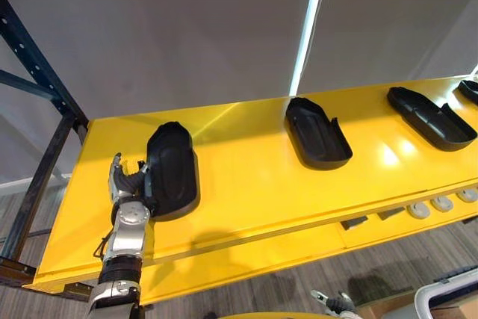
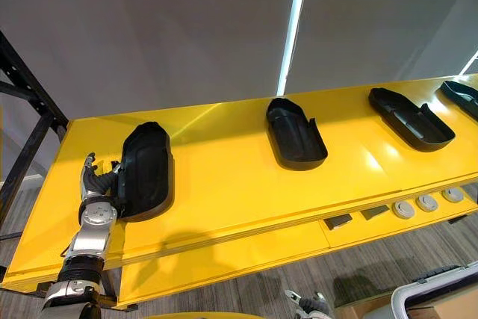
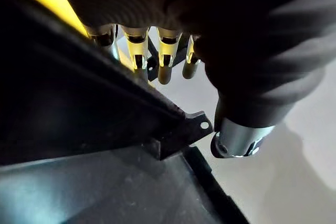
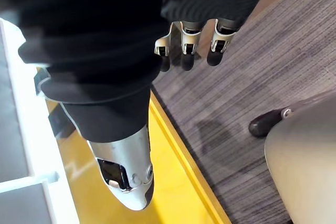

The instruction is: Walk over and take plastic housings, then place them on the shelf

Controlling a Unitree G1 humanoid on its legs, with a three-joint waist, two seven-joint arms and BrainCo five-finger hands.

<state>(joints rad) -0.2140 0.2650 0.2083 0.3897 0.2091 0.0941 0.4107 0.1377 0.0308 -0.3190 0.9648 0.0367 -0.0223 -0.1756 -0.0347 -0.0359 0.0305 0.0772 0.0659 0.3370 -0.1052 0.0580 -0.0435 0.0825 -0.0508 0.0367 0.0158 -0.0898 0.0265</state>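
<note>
Left hand (image 1: 128, 184) is open beside the left edge of the housing (image 1: 173, 168). It is a glossy black oval shell with a raised rim, on the left end of the yellow shelf (image 1: 254, 184). Three more housings (image 1: 317, 134) lie open-side up to the right. Right hand (image 4: 187, 39) hangs low, relaxed and empty.

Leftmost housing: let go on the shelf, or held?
Let go on the shelf. The left robot hand is open beside the edge of the housing, which appears to rest on the shelf.
</note>
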